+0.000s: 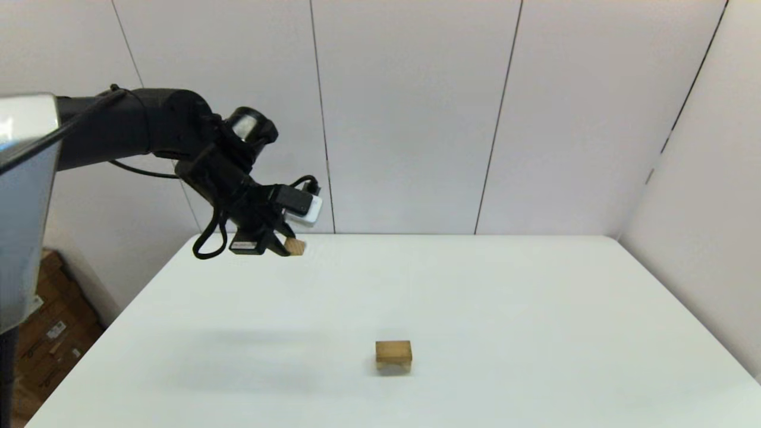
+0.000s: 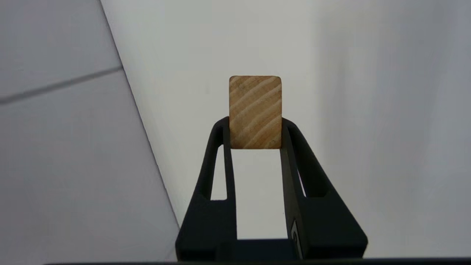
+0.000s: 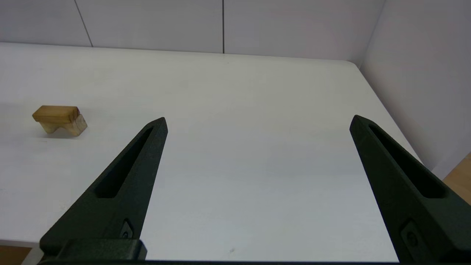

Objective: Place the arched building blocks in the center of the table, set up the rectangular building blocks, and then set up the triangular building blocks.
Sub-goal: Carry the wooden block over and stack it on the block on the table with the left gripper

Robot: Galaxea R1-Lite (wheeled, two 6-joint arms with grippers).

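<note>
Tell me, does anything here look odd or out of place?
Nothing looks broken or spilled. The left gripper holds a plain light-brown wooden oblong block in the air above the far-left part of the white table. The notched wooden arch block sits squarely near the middle. The right gripper hangs open, idle.

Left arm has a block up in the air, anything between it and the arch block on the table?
Nothing visible. The left gripper holds the rectangular block in the air over the table's far left corner. Only bare tabletop lies between there and the arch block, which sits notch-down near the middle. The right gripper is parked, open.
</note>
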